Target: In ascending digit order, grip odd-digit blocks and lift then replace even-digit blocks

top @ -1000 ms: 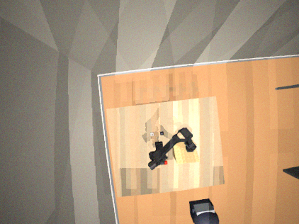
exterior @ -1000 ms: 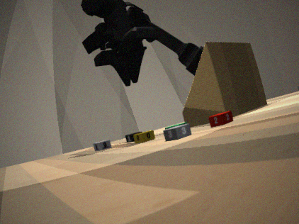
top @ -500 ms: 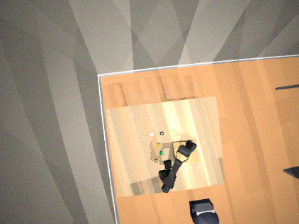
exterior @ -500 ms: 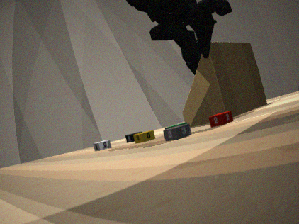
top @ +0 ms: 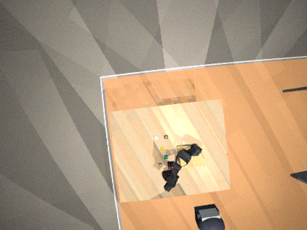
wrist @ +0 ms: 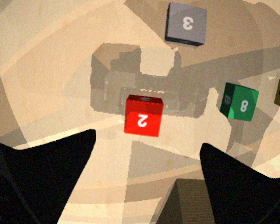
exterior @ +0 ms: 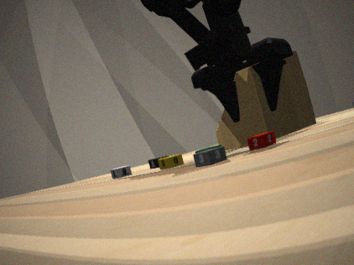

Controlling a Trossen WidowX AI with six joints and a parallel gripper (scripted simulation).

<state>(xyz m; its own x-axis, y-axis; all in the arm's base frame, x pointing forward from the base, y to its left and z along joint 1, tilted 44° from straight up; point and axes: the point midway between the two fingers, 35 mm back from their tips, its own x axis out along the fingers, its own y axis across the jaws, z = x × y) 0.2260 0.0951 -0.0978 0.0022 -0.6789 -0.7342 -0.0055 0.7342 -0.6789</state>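
Observation:
The red block [exterior: 261,141] [wrist: 143,117] shows a 2 and sits on the table. My gripper [exterior: 255,115] [wrist: 149,142] is open and empty above it, with the fingers wide apart and the red block between and just beyond the tips in the wrist view. The grey block [exterior: 210,157] [wrist: 187,23] [top: 160,164] shows a 3. The green block [wrist: 242,102] [top: 166,157] shows an 8. The yellow block [exterior: 170,162] [top: 162,148] shows a 0. The white block [exterior: 121,172] [top: 156,137] shows a 9. The dark block [exterior: 155,163] [top: 166,137] has a digit too small to read surely.
A tall tan box with sloping sides [exterior: 299,95] [wrist: 190,205] stands close behind the red block, next to the right finger in the wrist view. The grey block partly hides the green one in the exterior view.

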